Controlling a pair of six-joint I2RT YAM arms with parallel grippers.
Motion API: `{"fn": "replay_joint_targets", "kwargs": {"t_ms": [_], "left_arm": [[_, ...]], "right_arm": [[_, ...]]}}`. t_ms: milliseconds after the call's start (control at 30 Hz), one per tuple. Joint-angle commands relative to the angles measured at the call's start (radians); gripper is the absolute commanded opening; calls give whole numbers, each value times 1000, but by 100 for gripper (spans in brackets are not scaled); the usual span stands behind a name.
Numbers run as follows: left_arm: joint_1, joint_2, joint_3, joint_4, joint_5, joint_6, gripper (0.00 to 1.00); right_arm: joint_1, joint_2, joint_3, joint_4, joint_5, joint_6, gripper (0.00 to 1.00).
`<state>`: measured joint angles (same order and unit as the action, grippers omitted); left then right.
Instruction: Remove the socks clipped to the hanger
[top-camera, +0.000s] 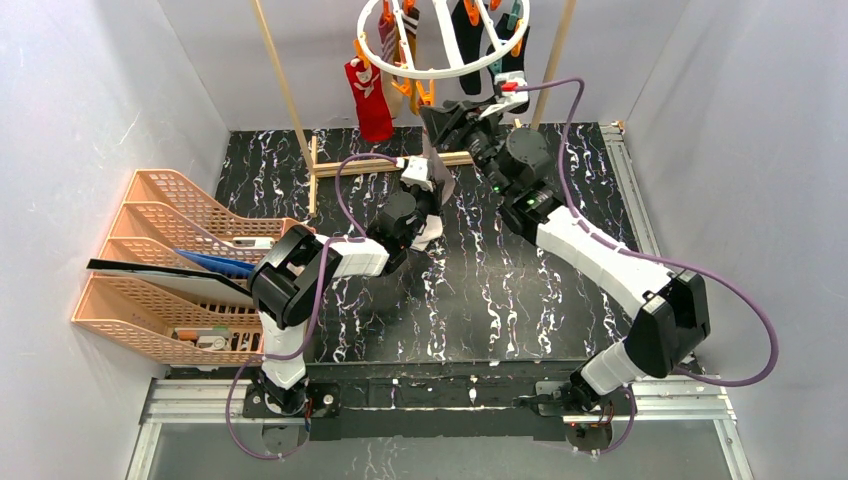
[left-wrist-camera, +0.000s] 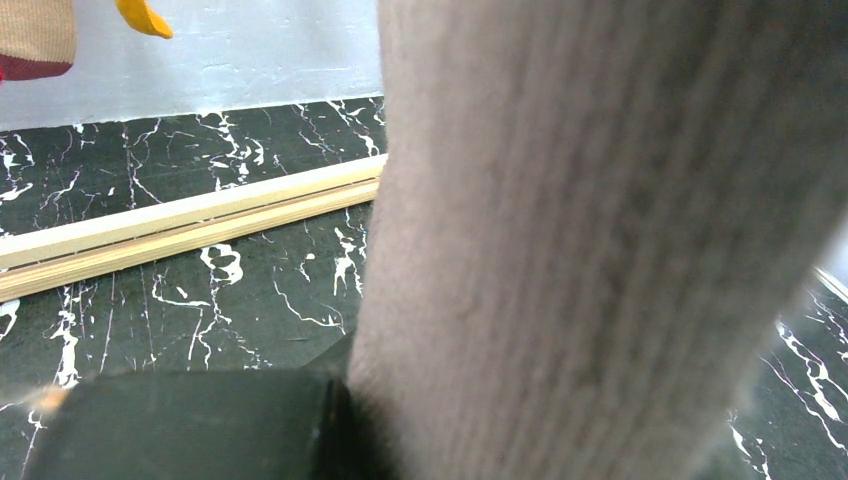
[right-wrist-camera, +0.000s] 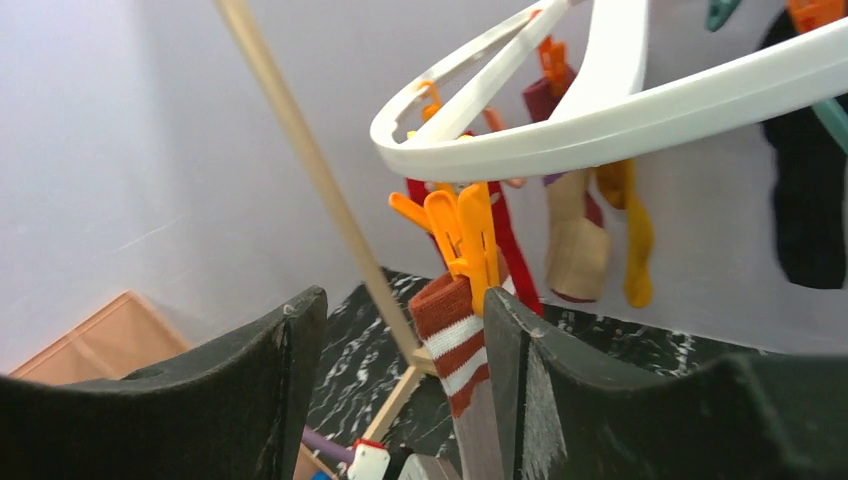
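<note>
Now we are partway through freeing one sock. The grey-beige sock (left-wrist-camera: 600, 240) with the red-and-white cuff hangs from an orange clothespin (right-wrist-camera: 470, 235) on the hanger (right-wrist-camera: 600, 130), at the rim nearest the arms. Its lower end runs down below the hanger into the left pincer (top-camera: 432, 188), which is clamped on the fabric. The right pincer (right-wrist-camera: 405, 315) sits just under the hanger rim, jaws apart, with the clothespin's lower end and the striped cuff just ahead of them. Several other socks (right-wrist-camera: 810, 210) hang around the hanger, not yet taken. Next, we judge, the right pincer must rise a little toward the hanger and squeeze the clothespin's upper wings. The left pincer then draws the sock down, away from the hanger, without swinging the ring.
</note>
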<state>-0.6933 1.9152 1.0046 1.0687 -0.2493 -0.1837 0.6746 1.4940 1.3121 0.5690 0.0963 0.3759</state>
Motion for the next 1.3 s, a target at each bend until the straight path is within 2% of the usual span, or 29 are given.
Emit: {"fn": "replay_joint_targets", "kwargs": {"t_ms": [0, 300, 467, 1267], "left_arm": [[-1, -79, -12, 16, -32, 3, 0], [-2, -98, -35, 17, -50, 24, 0], [-1, -110, -44, 19, -49, 26, 0], [-2, -115, -56, 17, -30, 23, 0]], "right_arm": [[83, 45, 105, -86, 353, -173, 66], [182, 137, 226, -104, 557, -317, 66], [205, 161, 242, -49, 635, -373, 66], [219, 301, 410, -2, 659, -464, 66]]}}
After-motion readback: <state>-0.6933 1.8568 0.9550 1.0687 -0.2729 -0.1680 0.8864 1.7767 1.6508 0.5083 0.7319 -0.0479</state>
